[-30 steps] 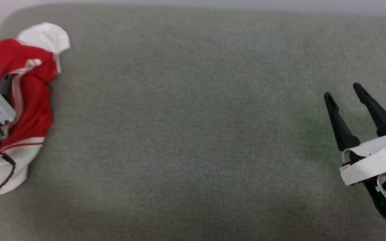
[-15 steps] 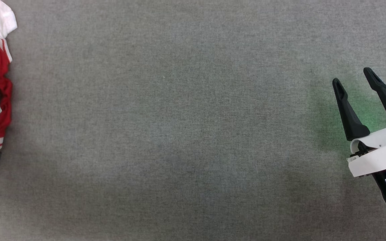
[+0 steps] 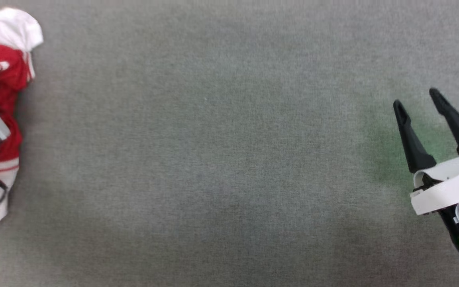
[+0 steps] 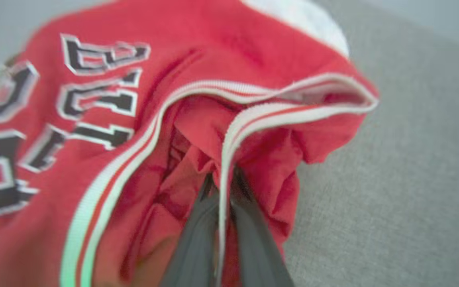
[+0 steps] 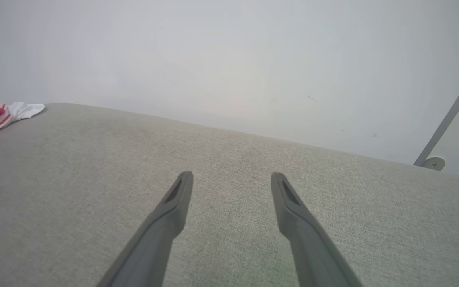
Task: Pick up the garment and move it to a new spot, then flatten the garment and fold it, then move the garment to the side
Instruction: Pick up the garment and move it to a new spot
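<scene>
**Left gripper clamped on garment trim**

Left gripper (image 4: pixel 221 179): fingers pinched together on the white-striped trim of the garment (image 4: pixel 94 119). The garment is crumpled red knit with a white sleeve, at the far left of the grey woven cushion (image 3: pixel 229 159). Right gripper (image 3: pixel 414 98): fingers apart, well apart from the garment across open cushion. The cushion's rounded far edge meets a pale wall (image 5: pixel 229 59).
</scene>
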`<state>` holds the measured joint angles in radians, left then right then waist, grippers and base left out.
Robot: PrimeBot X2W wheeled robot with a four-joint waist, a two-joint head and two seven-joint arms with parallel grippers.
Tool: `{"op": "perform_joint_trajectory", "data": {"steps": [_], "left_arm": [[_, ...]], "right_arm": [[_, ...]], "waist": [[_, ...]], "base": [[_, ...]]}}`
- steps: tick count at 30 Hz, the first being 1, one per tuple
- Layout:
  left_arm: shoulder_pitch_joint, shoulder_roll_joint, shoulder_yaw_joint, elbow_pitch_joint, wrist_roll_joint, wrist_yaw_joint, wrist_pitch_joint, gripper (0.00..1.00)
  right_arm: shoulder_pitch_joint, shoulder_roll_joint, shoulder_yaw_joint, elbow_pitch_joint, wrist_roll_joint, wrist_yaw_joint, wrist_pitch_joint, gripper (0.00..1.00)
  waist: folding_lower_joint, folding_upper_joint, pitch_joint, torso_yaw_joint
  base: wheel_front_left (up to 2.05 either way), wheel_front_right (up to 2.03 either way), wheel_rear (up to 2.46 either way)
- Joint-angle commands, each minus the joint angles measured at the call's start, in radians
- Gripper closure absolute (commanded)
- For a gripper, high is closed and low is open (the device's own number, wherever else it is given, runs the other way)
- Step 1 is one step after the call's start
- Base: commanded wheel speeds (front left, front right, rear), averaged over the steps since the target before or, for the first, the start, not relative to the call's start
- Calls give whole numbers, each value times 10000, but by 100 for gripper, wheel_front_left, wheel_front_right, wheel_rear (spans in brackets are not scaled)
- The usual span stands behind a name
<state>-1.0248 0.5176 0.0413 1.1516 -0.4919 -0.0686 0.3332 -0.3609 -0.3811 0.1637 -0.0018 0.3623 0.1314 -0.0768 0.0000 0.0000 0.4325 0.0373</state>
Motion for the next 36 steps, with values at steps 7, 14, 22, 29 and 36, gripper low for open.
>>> {"op": "perform_joint_trajectory", "data": {"steps": [7, 14, 22, 29, 36], "left_arm": [[-150, 466, -548, -720, 455, -451, -1543, 100], [-558, 642, -1192, -1618, 729, -587, -2356, 100], [-974, 686, -2135, -3058, 519, -619, -2182, 100], [-805, 909, -2816, -4505, -49, -616, -1401, 100], [-457, 969, -3170, -6196, -499, -608, -487, 100]], "right_arm": [[699, 344, -167, 471, 176, -14, -363, 0], [1204, 633, -410, 700, 160, -14, -518, 0], [1550, 973, -489, 804, 109, -14, -623, 0], [1705, 1149, -722, 783, 55, -14, -695, 0], [1802, 1231, -1123, 836, -136, -14, -757, 0]], "waist": [[0, 0, -1707, 518], [0, 0, -2747, 882], [0, 0, -3634, 1074], [0, 0, -3978, 948], [0, 0, -4199, 347]], "base": [[0, 0, 0], [0, 0, 0], [0, 0, 0], [0, 0, 0], [0, 0, 0]]}}
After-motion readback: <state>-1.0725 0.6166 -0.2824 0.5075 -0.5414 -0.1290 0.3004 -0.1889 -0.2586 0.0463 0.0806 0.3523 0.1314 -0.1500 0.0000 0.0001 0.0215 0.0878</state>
